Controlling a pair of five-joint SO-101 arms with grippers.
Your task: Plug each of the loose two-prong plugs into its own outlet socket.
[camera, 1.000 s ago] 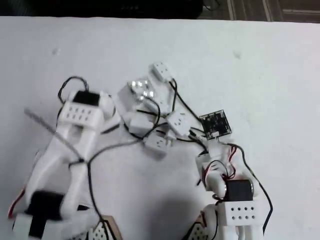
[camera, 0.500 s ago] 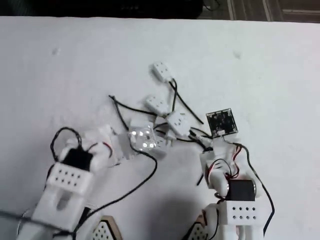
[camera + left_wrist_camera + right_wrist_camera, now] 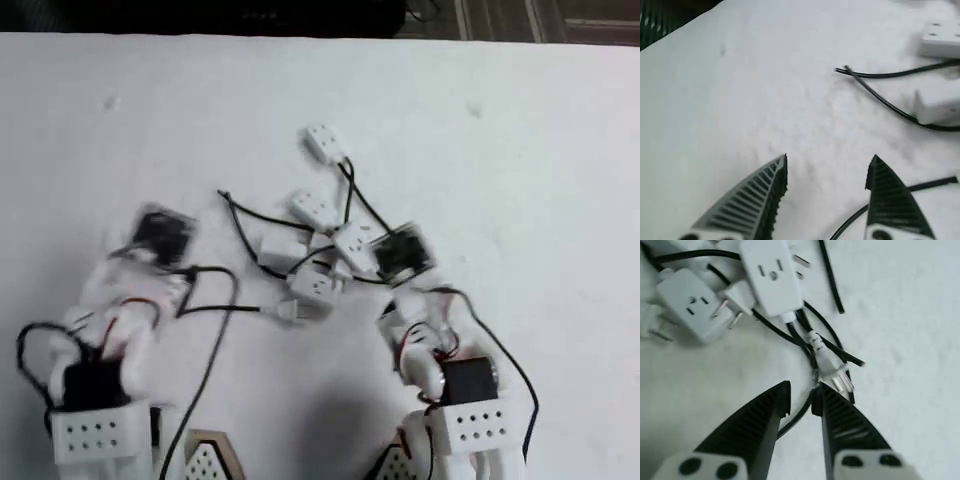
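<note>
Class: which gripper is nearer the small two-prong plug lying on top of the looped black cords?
Right. The right gripper sits just beside the plug; the left gripper hangs over bare table, well apart from it.

My white plastic left arm (image 3: 105, 340) sits folded at the near left, its black ribbed left gripper (image 3: 827, 175) spread wide. My white plastic right arm (image 3: 445, 385) leans forward, its black ribbed right gripper (image 3: 801, 392) parted narrowly.
</note>
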